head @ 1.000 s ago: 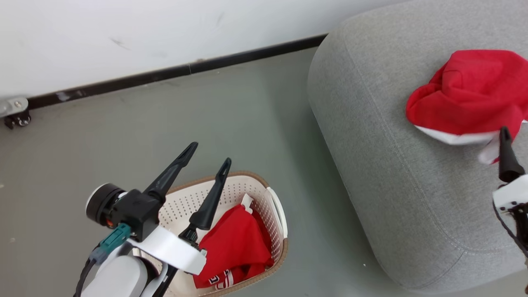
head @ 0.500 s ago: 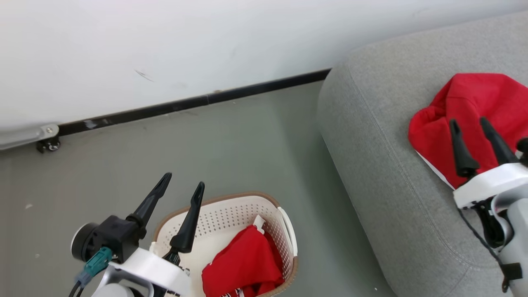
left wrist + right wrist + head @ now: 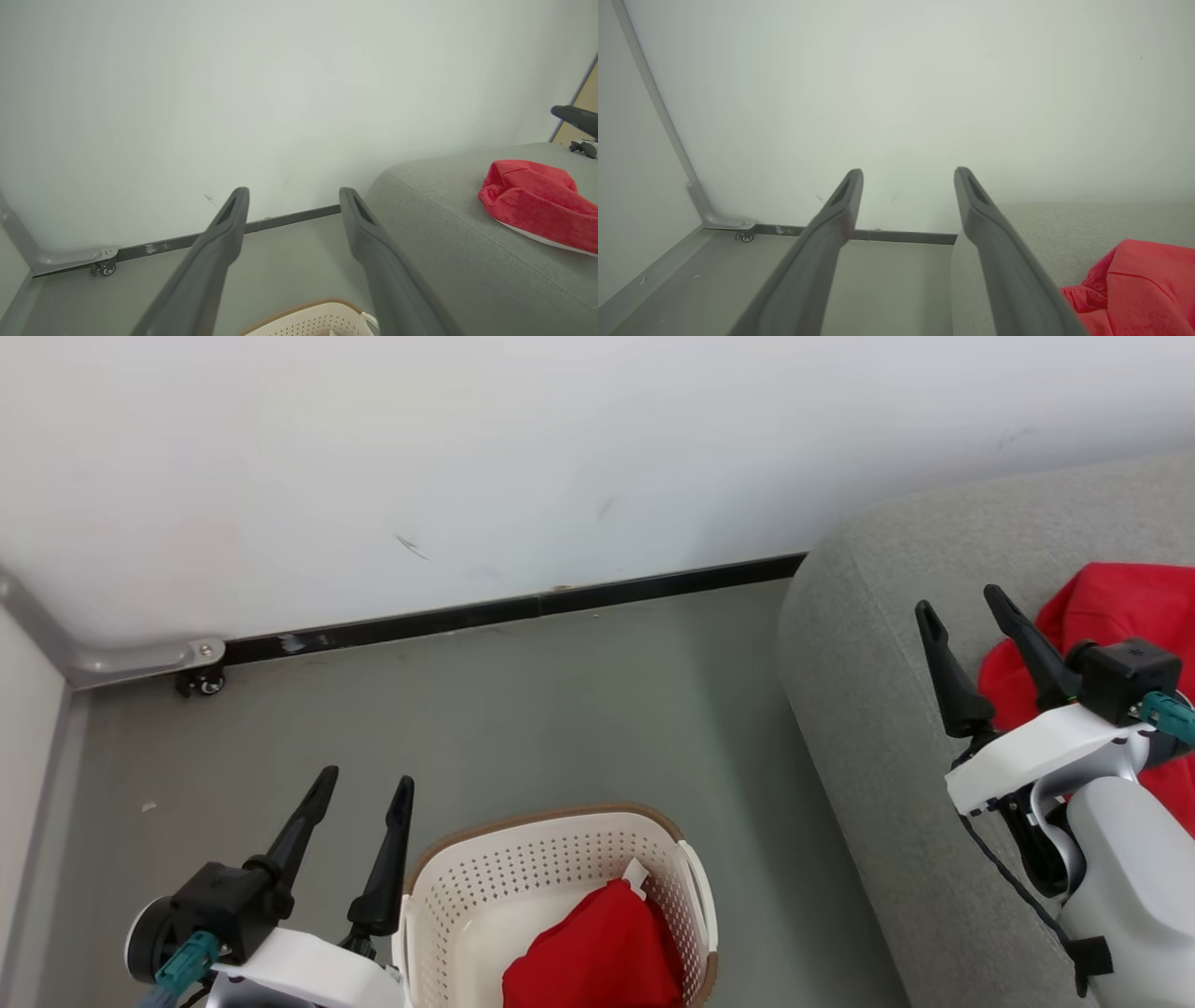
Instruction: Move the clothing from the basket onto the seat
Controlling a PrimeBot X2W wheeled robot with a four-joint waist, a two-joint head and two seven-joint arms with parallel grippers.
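Note:
The cream basket (image 3: 551,845) with its brown rim stands on the floor at the bottom centre, holding a red garment (image 3: 597,957). Just left of it my left gripper (image 3: 364,784) is open and empty; its fingers (image 3: 219,242) point at the wall, the basket rim (image 3: 308,310) below them. On the right, the grey seat (image 3: 859,644) carries another red garment (image 3: 1111,607). My right gripper (image 3: 962,597) hangs open and empty above the seat, beside that garment. The seat garment also shows as a red heap (image 3: 537,200) and at the corner (image 3: 1134,284).
A white wall (image 3: 467,457) with a black skirting strip (image 3: 523,611) runs behind. A grey metal frame with a small castor (image 3: 201,681) sits at the far left. Bare grey-green floor (image 3: 523,709) lies between basket, wall and seat.
The head camera has tilted up and turned, so the whole picture shifted. My right gripper has drawn back off the seat garment; my left gripper now stands left of the basket instead of over it.

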